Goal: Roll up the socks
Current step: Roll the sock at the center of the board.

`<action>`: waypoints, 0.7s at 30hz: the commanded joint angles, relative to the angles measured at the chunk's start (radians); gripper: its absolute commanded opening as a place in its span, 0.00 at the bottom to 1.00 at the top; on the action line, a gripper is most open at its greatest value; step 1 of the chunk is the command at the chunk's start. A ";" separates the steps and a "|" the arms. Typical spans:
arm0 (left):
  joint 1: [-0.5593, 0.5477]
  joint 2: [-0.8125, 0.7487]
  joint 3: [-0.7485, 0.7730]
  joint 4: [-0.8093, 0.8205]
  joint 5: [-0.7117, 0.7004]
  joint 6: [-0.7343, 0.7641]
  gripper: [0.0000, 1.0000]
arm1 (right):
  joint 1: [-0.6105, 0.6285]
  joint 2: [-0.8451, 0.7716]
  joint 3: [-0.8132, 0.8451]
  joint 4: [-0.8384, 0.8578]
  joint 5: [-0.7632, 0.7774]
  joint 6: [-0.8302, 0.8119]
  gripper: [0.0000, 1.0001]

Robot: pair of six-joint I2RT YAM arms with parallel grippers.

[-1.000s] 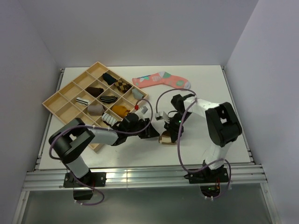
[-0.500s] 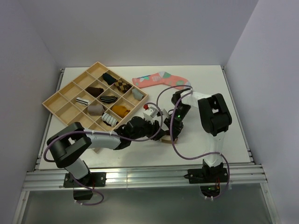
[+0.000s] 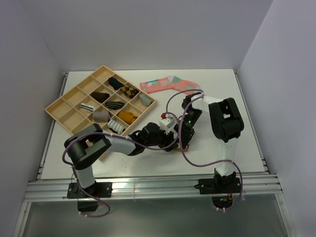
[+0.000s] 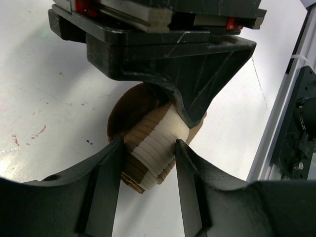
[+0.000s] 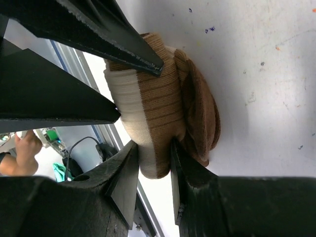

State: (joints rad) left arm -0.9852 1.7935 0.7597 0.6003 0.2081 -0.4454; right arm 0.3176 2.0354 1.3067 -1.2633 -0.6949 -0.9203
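Left end effector shifted rightward, spread astride tan-banded brown sock roll (cream-striped); right end effector pinching it.

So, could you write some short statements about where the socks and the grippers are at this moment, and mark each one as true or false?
1. The brown sock is rolled up and lies on the table. True.
2. The right gripper hangs free and touches nothing. False: its fingers pinch one end of the roll.
3. The fingers of the left gripper stand on either side of the roll. True.
4. The coral-pink sock lies in the wooden tray. False: it lies flat on the table, beside the tray.
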 commanded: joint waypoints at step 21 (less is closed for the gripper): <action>-0.029 0.158 0.128 -0.200 -0.007 -0.045 0.00 | -0.014 -0.345 -0.196 0.380 0.187 0.244 0.45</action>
State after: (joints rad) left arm -0.9955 1.8992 0.8875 0.5640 0.2207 -0.4885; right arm 0.3069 1.7710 1.1213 -1.0306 -0.5407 -0.7368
